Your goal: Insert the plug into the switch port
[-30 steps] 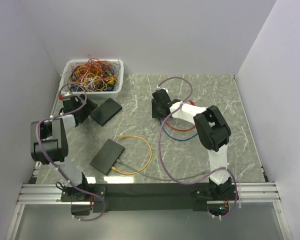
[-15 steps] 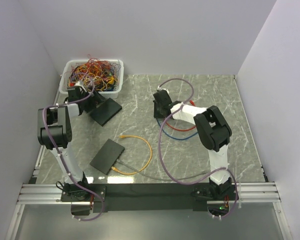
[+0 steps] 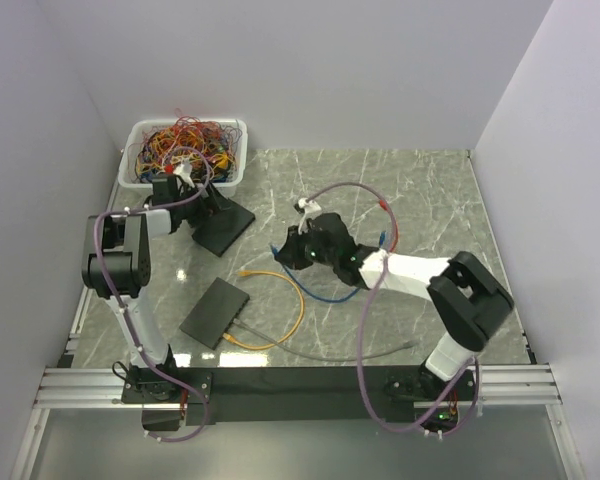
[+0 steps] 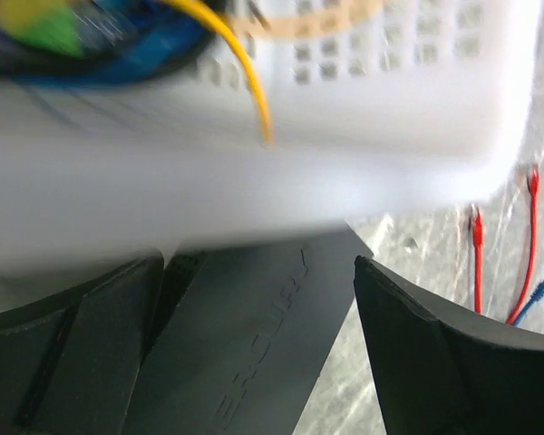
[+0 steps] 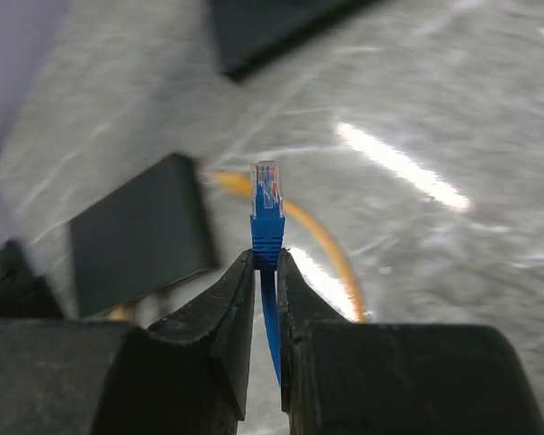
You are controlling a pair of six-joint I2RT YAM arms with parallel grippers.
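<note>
My right gripper (image 3: pixel 288 252) (image 5: pixel 266 259) is shut on a blue plug (image 5: pixel 267 216), whose clear tip points up past the fingertips. It hangs above the table to the right of two black switches. The near switch (image 3: pixel 215 312) (image 5: pixel 136 237) lies flat with an orange cable (image 3: pixel 296 305) (image 5: pixel 319 237) and a grey cable at its edge. The far switch (image 3: pixel 223 228) (image 4: pixel 254 344) lies by the basket. My left gripper (image 3: pixel 202 203) (image 4: pixel 258 358) is open and straddles the far switch, with its right fingertip at the switch's corner. The blue cable (image 3: pixel 330 292) trails behind my right gripper.
A white basket (image 3: pixel 235 178) (image 4: pixel 254 181) full of tangled coloured cables stands at the back left, right above my left gripper. Loose red cable ends (image 4: pixel 476 243) and a blue one lie on the marble table (image 3: pixel 430 190). White walls close in the left, back and right sides.
My right gripper has swung left and nearer with the blue plug, dragging its cable along. My left gripper has moved right, from the table's left edge onto the far switch by the basket.
</note>
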